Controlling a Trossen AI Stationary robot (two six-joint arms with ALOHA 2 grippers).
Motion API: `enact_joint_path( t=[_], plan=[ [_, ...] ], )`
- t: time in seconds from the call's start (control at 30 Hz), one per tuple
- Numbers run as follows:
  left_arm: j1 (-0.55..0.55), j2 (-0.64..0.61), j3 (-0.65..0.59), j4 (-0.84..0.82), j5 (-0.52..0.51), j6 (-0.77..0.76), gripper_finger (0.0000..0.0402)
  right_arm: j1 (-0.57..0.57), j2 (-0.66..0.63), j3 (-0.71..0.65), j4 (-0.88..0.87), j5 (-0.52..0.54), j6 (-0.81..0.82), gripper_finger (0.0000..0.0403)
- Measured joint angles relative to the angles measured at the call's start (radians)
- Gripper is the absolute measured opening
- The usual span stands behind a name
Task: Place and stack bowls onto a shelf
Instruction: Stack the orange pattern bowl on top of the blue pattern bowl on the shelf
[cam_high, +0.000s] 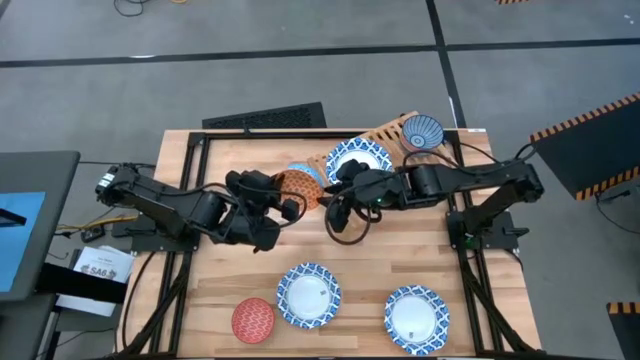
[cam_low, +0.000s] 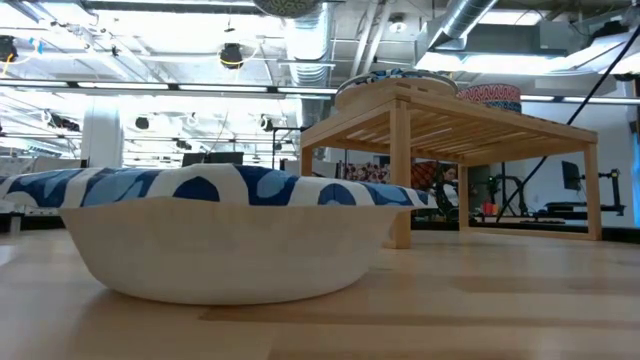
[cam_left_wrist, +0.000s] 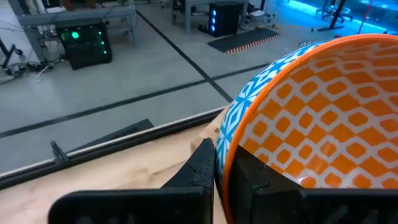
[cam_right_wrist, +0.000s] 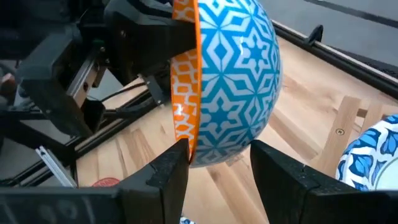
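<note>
My left hand (cam_left_wrist: 221, 171) is clamped on the rim of the orange bowl (cam_left_wrist: 317, 118), one finger inside, one on the blue-patterned outside. I see the bowl held tipped on edge above the surface (cam_high: 360, 275), just beside the shelf (cam_high: 385, 132). My right hand (cam_right_wrist: 217, 165) sits right against it from the other side, fingers spread wide to either side of the bowl's lower edge, not gripping it.

On the shelf I have a wide blue-and-white bowl (cam_high: 358, 158) lying near the right hand, and a small blue-grey bowl (cam_high: 422, 131) at the shelf's far end. From the low view both rest on the slatted top.

On the surface, along its near edge, stand a red bowl (cam_high: 253, 320) and two more blue-and-white bowls (cam_high: 308, 295) (cam_high: 417, 317), each unstacked and holding nothing.
</note>
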Motion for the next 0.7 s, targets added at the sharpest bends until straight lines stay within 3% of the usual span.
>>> enact_joint_path(
  t=[0.07, 0.17, 0.23, 0.37, 0.47, 0.6, 0.7],
  plan=[
    [0.001, 0.0, 0.0, 0.011, 0.008, 0.037, 0.0003, 0.0, -0.008, 0.0, -0.007, -0.012, 0.003, 0.0196],
    [0.001, -0.019, 0.0, 0.011, 0.105, 0.116, 0.0003, 0.0, -0.016, 0.0, -0.026, -0.083, -0.026, 0.0196],
    [0.004, -0.035, 0.0, 0.012, 0.227, 0.149, 0.0003, 0.007, -0.031, -0.001, -0.052, -0.151, -0.093, 0.0195],
    [0.048, -0.061, 0.0, -0.035, 0.597, 0.207, 0.0003, 0.042, -0.051, 0.002, -0.061, -0.272, -0.294, 0.0195],
    [0.109, -0.058, 0.0, -0.094, 0.854, 0.192, 0.0003, 0.081, -0.044, 0.013, -0.071, -0.303, -0.463, 0.0195],
    [0.159, -0.007, 0.0, -0.139, 1.043, 0.219, 0.0003, 0.133, -0.015, 0.044, -0.112, -0.304, -0.664, 0.0195],
    [0.187, 0.03, 0.0, -0.14, 1.116, 0.255, 0.0003, 0.167, 0.011, 0.045, -0.129, -0.302, -0.747, 0.0195]
  ],
)
